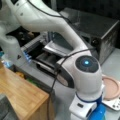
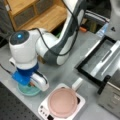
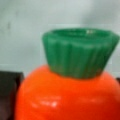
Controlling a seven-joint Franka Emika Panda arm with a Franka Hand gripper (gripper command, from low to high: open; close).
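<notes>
An orange toy vegetable with a ribbed green top fills the wrist view, very close to the camera. A dark finger shows at its left side. In a front view my gripper points down over a teal dish on the grey table, with a speck of orange between the blue wrist and the dish. The arm's white wrist hides the fingers in a front view, where its white and blue parts show at the bottom edge.
A pink round plate lies on a white base just right of the dish. A black tray with an open metal oven stands further right. A wooden shelf is behind the arm.
</notes>
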